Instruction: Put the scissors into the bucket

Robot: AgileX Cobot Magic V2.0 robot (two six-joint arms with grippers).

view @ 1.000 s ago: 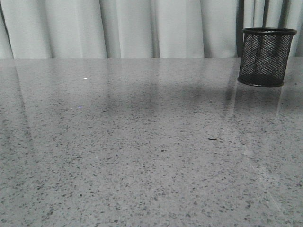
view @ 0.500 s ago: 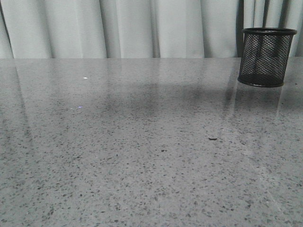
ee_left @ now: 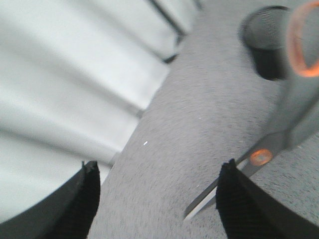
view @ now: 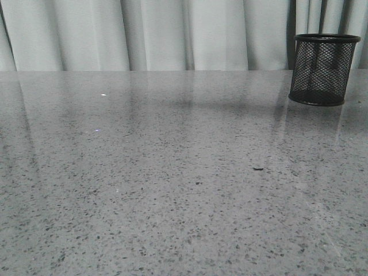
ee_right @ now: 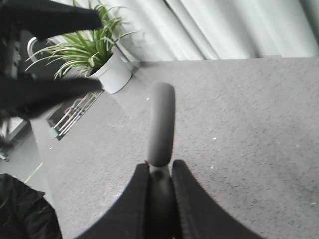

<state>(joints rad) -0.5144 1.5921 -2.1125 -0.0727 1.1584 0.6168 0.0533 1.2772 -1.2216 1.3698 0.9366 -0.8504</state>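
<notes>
The bucket (view: 322, 69), a black wire-mesh cup, stands upright at the back right of the grey table; it also shows in the left wrist view (ee_left: 266, 35). No gripper shows in the front view. My right gripper (ee_right: 160, 172) is shut on a grey handle of the scissors (ee_right: 162, 119), held above the table. The left wrist view shows the scissors (ee_left: 260, 157) in the air, with the orange-lined handle, the orange pivot dot and the blades pointing towards the table. My left gripper (ee_left: 159, 199) is open and empty, close beside the blades.
A pale curtain (view: 172, 34) hangs behind the table's far edge. In the right wrist view a potted plant (ee_right: 112, 72) in a white pot and a wire rack (ee_right: 75, 117) stand beyond the table's side. My left arm (ee_right: 45, 94) shows there as a dark blur.
The bucket has not moved. The faint shadow on the table's middle has drifted back and right and grown paler.
</notes>
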